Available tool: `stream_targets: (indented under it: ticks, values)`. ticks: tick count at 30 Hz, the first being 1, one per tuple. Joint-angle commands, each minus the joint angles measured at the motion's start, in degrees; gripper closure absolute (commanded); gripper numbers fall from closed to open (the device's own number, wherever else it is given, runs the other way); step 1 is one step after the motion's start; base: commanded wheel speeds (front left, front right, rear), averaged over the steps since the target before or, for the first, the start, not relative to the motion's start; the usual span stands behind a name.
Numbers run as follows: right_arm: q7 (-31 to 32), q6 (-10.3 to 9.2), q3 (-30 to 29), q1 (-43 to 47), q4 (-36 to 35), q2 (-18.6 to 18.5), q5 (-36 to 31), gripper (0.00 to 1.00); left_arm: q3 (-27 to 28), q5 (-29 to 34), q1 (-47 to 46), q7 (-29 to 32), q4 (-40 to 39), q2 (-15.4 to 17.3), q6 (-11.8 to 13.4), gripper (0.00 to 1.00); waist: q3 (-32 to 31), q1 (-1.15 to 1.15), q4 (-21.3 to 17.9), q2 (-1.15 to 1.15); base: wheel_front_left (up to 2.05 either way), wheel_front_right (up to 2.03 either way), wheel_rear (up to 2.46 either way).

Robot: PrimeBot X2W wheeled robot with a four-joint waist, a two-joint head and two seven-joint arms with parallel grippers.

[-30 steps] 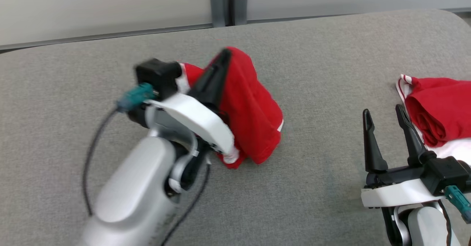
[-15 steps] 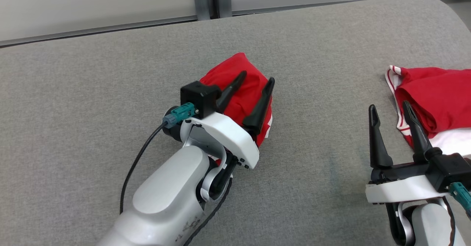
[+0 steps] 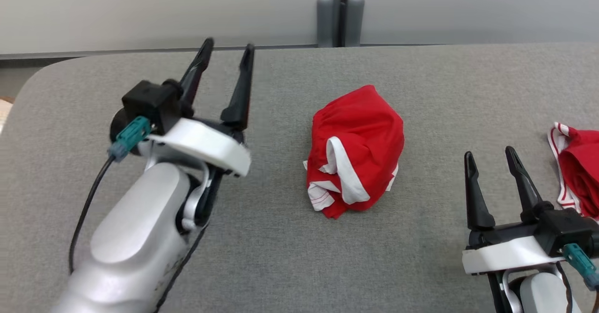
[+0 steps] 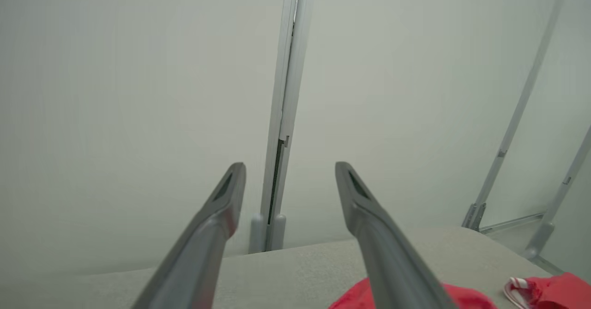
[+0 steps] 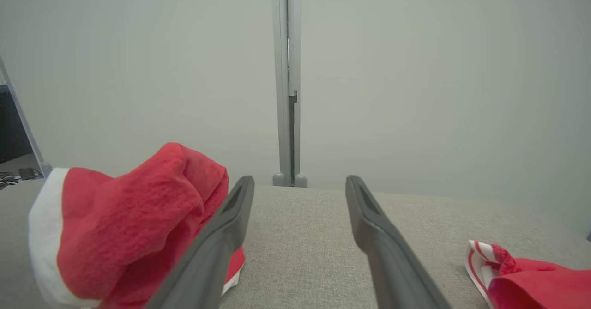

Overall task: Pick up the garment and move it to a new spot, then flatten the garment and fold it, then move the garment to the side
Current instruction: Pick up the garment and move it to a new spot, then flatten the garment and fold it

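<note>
The garment (image 3: pixel 360 135), red with white trim, lies in a crumpled heap on the middle of the grey table (image 3: pixel 281 257), touched by neither gripper. My left gripper (image 3: pixel 229 45) is raised to its left, open and empty, fingers pointing toward the back wall. In the left wrist view the open left gripper (image 4: pixel 290 166) looks over the garment (image 4: pixel 353 299) at the bottom edge. My right gripper (image 3: pixel 488 152) stands open and empty at the lower right. The right wrist view has the garment (image 5: pixel 129 226) left of the open right gripper (image 5: pixel 300 179).
A second red garment with striped white trim (image 3: pixel 580 172) lies at the table's right edge, close to my right gripper, and also appears as a red heap (image 5: pixel 521 283) and a red heap (image 4: pixel 554 290). A grey post (image 3: pixel 340 18) stands against the pale wall behind the table.
My left gripper went from shut on the garment to open, let it drop in a heap, and pulled back up and to the left. The head camera has also shifted.
</note>
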Motion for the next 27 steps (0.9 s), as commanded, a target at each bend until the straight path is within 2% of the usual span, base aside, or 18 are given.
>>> stream_targets:
  ticks: [1,3,5,9,12,16,17,27]
  values:
    - [0.0,-0.11,0.2,0.8,0.1,-0.1,-0.5,0.00,0.0,2.9,2.2,-0.3,0.3,2.8,1.1,0.00,-1.7,0.00,2.5,0.00,0.00,0.00,0.00]
    - [0.0,-0.11,0.5,1.2,0.3,-0.1,-0.4,0.00,-0.4,7.6,4.8,-0.5,0.3,6.3,3.2,0.00,-2.3,0.00,3.5,0.00,0.00,0.00,0.00]
    - [0.0,-0.11,0.6,2.0,0.4,-0.1,0.0,0.00,0.3,9.9,9.4,-0.5,-0.8,7.4,4.5,0.00,-2.7,0.00,4.5,0.00,0.00,0.00,0.00]
    - [0.0,-0.11,0.8,3.3,0.5,-0.1,0.5,0.00,4.8,10.5,18.6,-0.4,-3.8,7.5,3.8,0.00,-3.2,0.00,6.0,0.00,0.00,0.00,0.00]
    - [0.0,-0.11,0.8,4.0,0.8,-0.1,0.4,0.00,8.2,12.1,25.1,-0.4,-6.4,5.0,2.9,0.00,-3.4,0.00,6.5,0.00,0.00,0.00,0.00]
    - [0.0,-0.11,0.9,4.4,1.0,-0.1,0.6,0.00,12.6,16.1,29.5,-0.4,-8.9,1.7,0.1,0.00,-3.8,0.00,6.9,0.00,0.00,0.00,0.00]
    - [0.0,-0.11,0.9,4.4,1.0,-0.1,0.6,0.00,12.6,16.1,29.5,-0.4,-8.9,1.7,0.1,0.00,-3.8,0.00,6.9,0.00,0.00,0.00,0.00]
    - [0.0,-0.11,3.1,4.1,1.7,-0.1,1.1,0.00,19.4,23.6,31.9,-0.4,-6.9,-3.9,-6.1,0.00,-4.5,0.00,5.8,0.00,0.00,0.00,0.00]
